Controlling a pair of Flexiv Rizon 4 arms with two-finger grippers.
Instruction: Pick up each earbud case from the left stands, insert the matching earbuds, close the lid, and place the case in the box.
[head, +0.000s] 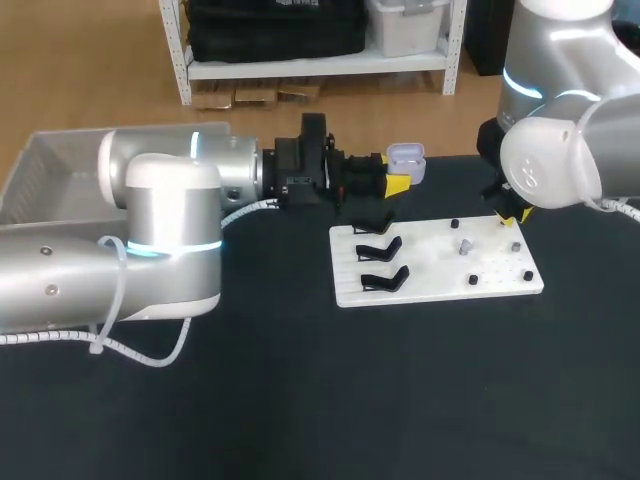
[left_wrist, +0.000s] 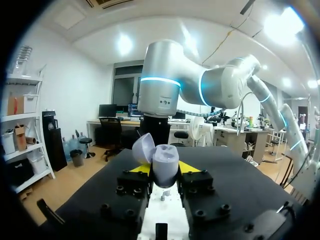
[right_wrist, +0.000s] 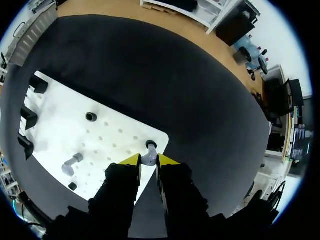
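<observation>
My left gripper (head: 398, 181) is held behind the white board (head: 430, 268), shut on a white earbud case (head: 405, 156) whose lid stands open. In the left wrist view the case (left_wrist: 165, 163) sits between the yellow tips of that gripper (left_wrist: 165, 171), with the lid (left_wrist: 142, 148) tipped back. My right gripper (head: 509, 219) hangs over the board's back right corner. Its tips (right_wrist: 148, 161) press on both sides of a small white earbud (right_wrist: 148, 157) standing in a black holder. A second earbud (right_wrist: 71, 165) lies on the board (right_wrist: 60, 130), beside the gripper.
Three black stands (head: 381, 251) line the board's left side, all without a case. Small black pegs (head: 473, 281) dot its right half. A pale bin (head: 50, 170) stands at the table's back left, behind my left arm.
</observation>
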